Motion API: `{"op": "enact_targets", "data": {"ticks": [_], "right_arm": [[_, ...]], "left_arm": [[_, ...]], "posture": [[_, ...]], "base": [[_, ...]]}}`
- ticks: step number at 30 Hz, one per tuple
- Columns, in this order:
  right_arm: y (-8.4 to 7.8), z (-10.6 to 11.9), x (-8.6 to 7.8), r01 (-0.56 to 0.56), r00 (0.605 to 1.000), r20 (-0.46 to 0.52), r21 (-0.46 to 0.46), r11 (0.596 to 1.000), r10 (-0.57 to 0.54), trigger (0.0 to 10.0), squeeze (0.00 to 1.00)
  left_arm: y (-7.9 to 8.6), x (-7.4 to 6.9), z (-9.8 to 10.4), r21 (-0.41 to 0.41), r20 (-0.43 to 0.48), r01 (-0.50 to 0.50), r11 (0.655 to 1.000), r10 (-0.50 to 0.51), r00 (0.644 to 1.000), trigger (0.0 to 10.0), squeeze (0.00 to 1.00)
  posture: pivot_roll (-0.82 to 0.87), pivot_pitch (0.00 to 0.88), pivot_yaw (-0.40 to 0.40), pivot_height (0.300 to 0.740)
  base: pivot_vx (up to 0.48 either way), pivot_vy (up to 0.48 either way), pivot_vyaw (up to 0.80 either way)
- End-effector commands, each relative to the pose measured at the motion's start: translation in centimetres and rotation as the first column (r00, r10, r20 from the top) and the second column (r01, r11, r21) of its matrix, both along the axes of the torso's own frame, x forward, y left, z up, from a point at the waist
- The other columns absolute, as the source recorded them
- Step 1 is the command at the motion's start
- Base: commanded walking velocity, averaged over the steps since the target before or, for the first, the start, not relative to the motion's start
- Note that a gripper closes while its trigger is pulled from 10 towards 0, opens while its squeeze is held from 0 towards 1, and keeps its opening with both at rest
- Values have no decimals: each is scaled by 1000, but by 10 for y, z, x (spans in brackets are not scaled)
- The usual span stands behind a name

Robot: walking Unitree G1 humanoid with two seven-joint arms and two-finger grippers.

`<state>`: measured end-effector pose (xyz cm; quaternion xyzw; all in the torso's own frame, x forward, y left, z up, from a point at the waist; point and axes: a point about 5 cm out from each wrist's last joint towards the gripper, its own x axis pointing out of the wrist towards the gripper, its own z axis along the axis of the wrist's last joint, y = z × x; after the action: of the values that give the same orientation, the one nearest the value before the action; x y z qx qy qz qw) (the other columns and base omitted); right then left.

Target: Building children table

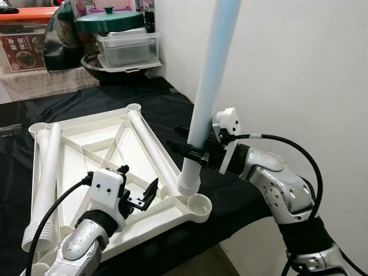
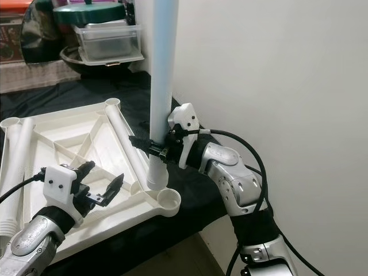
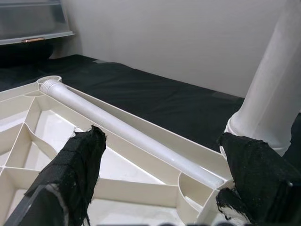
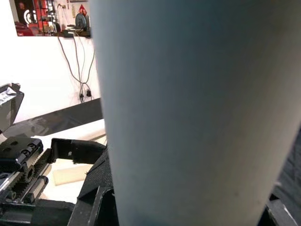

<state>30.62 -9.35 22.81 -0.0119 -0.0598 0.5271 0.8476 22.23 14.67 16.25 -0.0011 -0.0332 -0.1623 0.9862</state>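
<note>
Between right gripper (image 1: 194, 150) fingers, one upright table leg (image 1: 208, 86) clenched, three legs lying in tabletop (image 1: 86, 150), left gripper (image 1: 139, 192) released.

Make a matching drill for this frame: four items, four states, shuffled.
Items:
1. right end effector
2. left end effector
3. tabletop
4. green lid

States:
A. open, hovering over the ribbed tray
B. lying underside up on the black cloth
C. shut on the upright leg
D. on top of the clear box at the back

Pairs: 1-C, 2-A, 3-B, 4-D
</note>
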Motion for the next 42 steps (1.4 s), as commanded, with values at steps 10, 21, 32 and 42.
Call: {"op": "enact_targets", "data": {"ticks": [10,21,32,42], "right_arm": [[6,5,-1,-12,999,37,19,1000,11,10000,0],[9,5,-1,-19,999,41,29,999,18,10000,0],[11,5,0,-19,999,50,35,999,17,10000,0],[14,4,-1,-26,998,51,39,999,24,10000,0]], "left_arm": [[-6,1,-1,35,17,21,999,-21,1000,10000,0],[-5,1,2,1,25,13,1000,-13,1000,10000,0],[-8,2,3,10,28,29,1000,-29,999,10000,0],[-4,3,2,4,23,17,1000,-17,1000,10000,0]], "posture": [[14,0,-50,740],[23,0,-49,740],[24,0,-42,740],[32,0,-43,740]], "base": [[0,-435,0],[0,-44,0],[0,-331,0],[0,0,0]]}}
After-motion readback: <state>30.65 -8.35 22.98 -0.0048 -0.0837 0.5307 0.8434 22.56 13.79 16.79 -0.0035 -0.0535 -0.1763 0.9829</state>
